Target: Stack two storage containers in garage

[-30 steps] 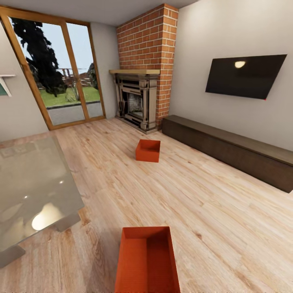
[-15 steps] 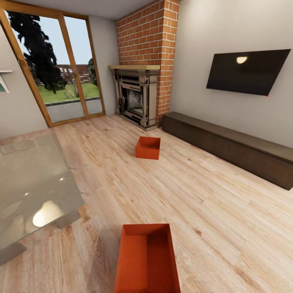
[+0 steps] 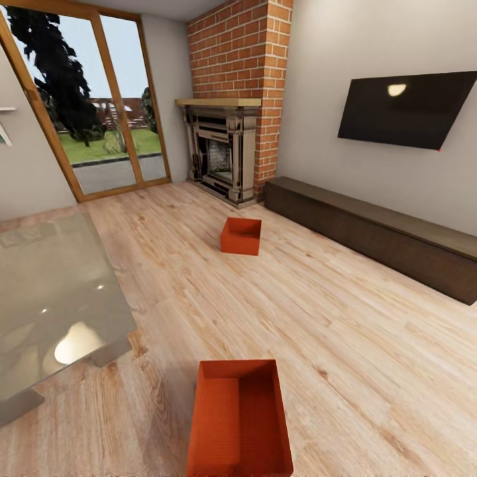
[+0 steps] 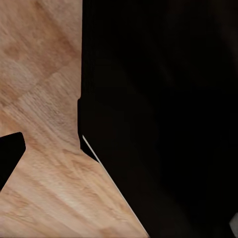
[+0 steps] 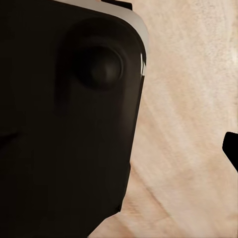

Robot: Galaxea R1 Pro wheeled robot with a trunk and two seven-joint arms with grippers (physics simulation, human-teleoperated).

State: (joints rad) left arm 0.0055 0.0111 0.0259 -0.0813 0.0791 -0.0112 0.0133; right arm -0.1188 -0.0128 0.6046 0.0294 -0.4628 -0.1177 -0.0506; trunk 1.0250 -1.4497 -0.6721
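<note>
Two storage containers [image 3: 239, 419] [image 3: 241, 236] unmoved on wood floor [image 3: 344, 318]; view tilted downward.

A large black body [image 4: 163, 109], featureless and in deep shadow, occupies most of the left wrist view; what part of the robot it is cannot be told. Its edge runs straight, steps outward at a notch, then slants away, with a thin pale line [image 4: 89, 147] along the slant. Beside it lies light wood-plank flooring [image 4: 44, 99], the grain visible. A small black wedge [image 4: 9, 157] juts in over the planks at the frame edge.
</note>
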